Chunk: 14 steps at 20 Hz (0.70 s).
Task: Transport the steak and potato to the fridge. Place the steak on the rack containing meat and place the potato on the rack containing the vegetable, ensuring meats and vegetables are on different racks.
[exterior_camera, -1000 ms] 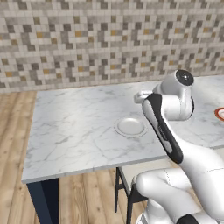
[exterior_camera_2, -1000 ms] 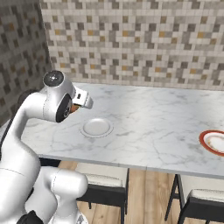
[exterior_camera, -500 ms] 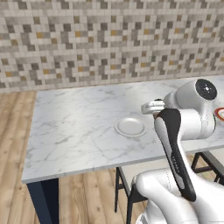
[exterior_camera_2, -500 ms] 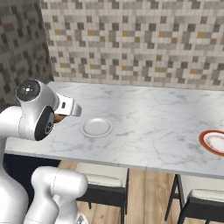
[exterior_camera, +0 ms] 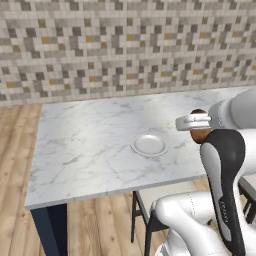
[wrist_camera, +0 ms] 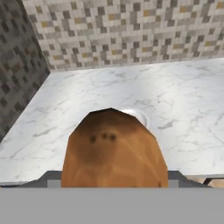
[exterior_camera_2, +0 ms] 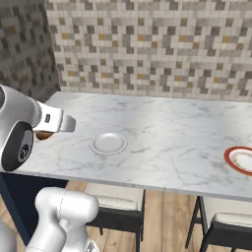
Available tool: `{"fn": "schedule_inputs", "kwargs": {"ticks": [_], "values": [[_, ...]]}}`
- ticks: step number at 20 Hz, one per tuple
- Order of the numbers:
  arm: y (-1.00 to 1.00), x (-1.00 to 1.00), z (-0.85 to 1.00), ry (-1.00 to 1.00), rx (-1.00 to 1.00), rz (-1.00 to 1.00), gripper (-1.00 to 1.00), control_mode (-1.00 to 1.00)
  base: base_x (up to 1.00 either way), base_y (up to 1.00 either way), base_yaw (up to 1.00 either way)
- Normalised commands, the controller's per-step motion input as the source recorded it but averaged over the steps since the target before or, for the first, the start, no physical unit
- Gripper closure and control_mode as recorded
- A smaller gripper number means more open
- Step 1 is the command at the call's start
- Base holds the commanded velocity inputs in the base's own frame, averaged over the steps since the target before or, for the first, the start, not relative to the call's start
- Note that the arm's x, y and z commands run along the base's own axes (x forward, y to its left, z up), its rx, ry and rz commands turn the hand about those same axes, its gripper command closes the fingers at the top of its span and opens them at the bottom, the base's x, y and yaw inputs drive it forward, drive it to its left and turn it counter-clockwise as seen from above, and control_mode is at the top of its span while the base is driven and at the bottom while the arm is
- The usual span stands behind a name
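Observation:
A brown potato (wrist_camera: 113, 148) sits between my fingers in the hand view, hiding the tips, and my gripper (wrist_camera: 113, 177) is shut on it. From the left base view, the potato (exterior_camera: 199, 135) peeks out under the white hand, held above the marble counter (exterior_camera: 85, 150) to the right of an empty white plate (exterior_camera: 149, 145). From the right base view, the potato (exterior_camera_2: 44, 135) hangs near the counter's left end, left of the same plate (exterior_camera_2: 108, 143).
A red-rimmed plate (exterior_camera_2: 241, 160) lies at the counter's right end. A mosaic tile wall (exterior_camera_2: 147, 44) backs the counter. Stools (exterior_camera_2: 115, 206) stand under its front edge. A dark side wall (wrist_camera: 17, 65) borders the counter's left.
The arm has swung back toward the base, carrying the potato away from the plate, rightward in the left base view. Counter and plates have not moved.

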Motion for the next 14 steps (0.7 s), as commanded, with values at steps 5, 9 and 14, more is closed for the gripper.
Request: {"fn": "schedule_inputs", "kwargs": {"ticks": [5,9,14], "values": [[0.00,-0.70,0.46,0.00,0.00,0.00,1.00,-1.00,0.00,0.00,0.00],[0.00,-0.62,0.01,0.00,0.00,0.00,1.00,-1.00,0.00,0.00,0.00],[0.00,-0.37,0.11,-0.03,0.00,0.00,1.00,1.00,-0.18,0.00,0.00]]}}
